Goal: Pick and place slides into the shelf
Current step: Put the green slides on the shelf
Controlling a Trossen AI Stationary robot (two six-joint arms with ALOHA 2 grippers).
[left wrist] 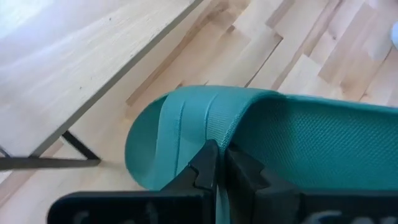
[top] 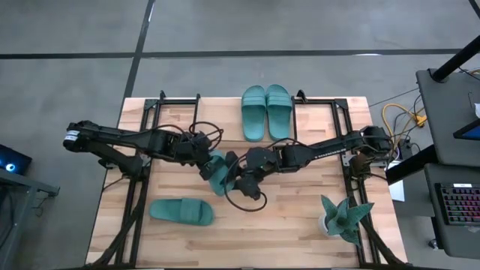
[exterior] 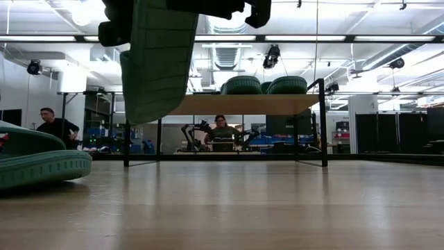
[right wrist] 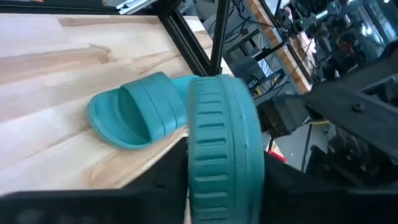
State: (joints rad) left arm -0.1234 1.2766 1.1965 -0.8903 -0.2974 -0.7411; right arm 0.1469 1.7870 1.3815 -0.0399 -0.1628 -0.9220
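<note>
Left fingers [left wrist: 214, 165]: you see them clenched on the edge of a teal slide [top: 217, 174], lifted off the table at mid-table.
Right gripper [top: 238, 178]: its fingers straddle the same slide's sole; you cannot tell whether they grip, as the sole hides the tips.
Held slide, low view: its upper part is cut off by the frame.
Other slides: one lies near-left [top: 181, 211]; a pair [top: 265, 111] sits on the shelf [exterior: 243, 105] at the far edge.
Shelf: visible from above.
</note>
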